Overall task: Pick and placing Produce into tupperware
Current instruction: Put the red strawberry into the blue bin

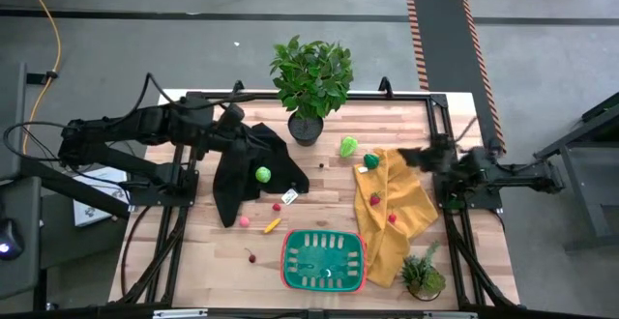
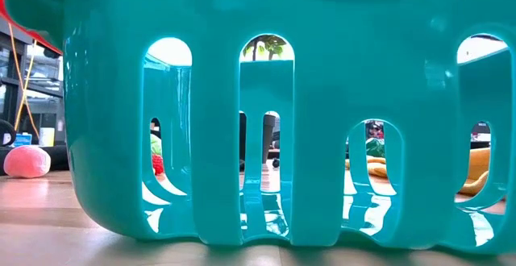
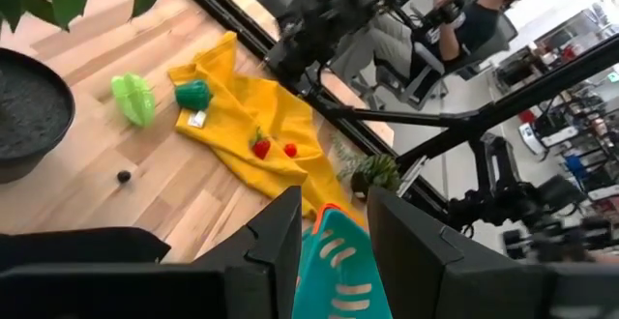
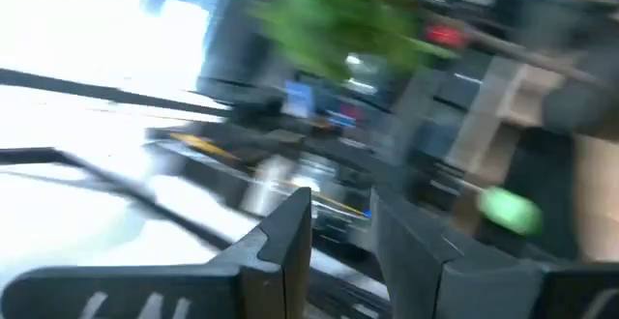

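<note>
A: Where is the tupperware (image 1: 324,260) sitting?
B: Bottom centre of the high view, beside the yellow cloth (image 1: 395,208); a lime-green ball (image 1: 262,174) is lying on the black cloth (image 1: 242,169).
A: And the grippers?
B: The left gripper (image 3: 334,227) and right gripper (image 4: 340,224) are each holding their fingers slightly parted, gripping nothing.

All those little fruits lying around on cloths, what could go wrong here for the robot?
Two red bits lie on the rumpled yellow cloth; a pincer might snag the cloth along with one. The lime ball sits on the black cloth and might roll off if nudged. The big plant leans over the table's far edge, so an arm reaching there might brush it.
</note>
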